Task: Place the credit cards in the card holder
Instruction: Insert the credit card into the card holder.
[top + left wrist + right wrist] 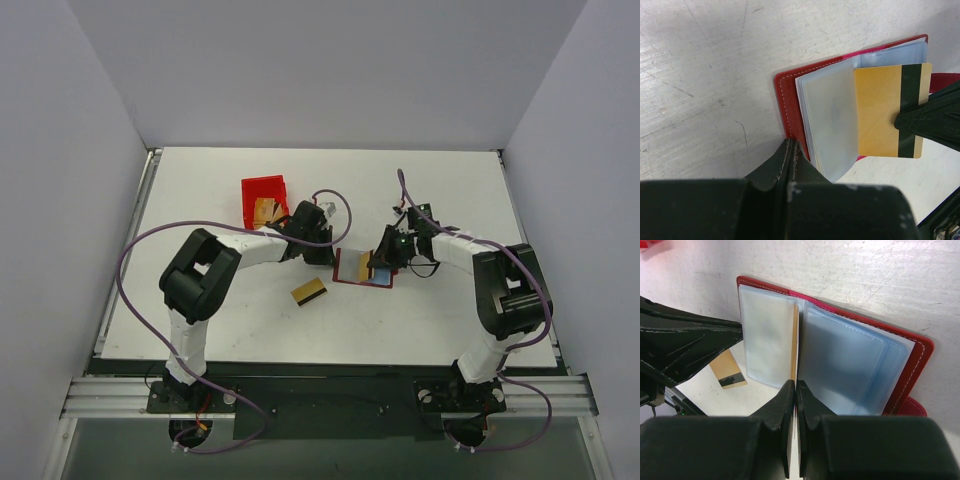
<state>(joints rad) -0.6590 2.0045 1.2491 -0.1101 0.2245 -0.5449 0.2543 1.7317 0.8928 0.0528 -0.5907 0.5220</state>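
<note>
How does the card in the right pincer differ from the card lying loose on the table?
The gripped card is clamped in the right pincer; the loose card lies flat on the table, untouched. The gripped card overlaps the open card holder; the loose card lies apart from it. Both are gold-tan with a dark stripe.

A white table (scuffed up close) sits boxed by plain grey walls.

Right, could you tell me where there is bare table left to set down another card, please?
The near strip of table in front of the card holder is bare, as is the far right corner beyond the right gripper. The centre is crowded: left gripper, card holder, loose credit card and red bin sit close together.
</note>
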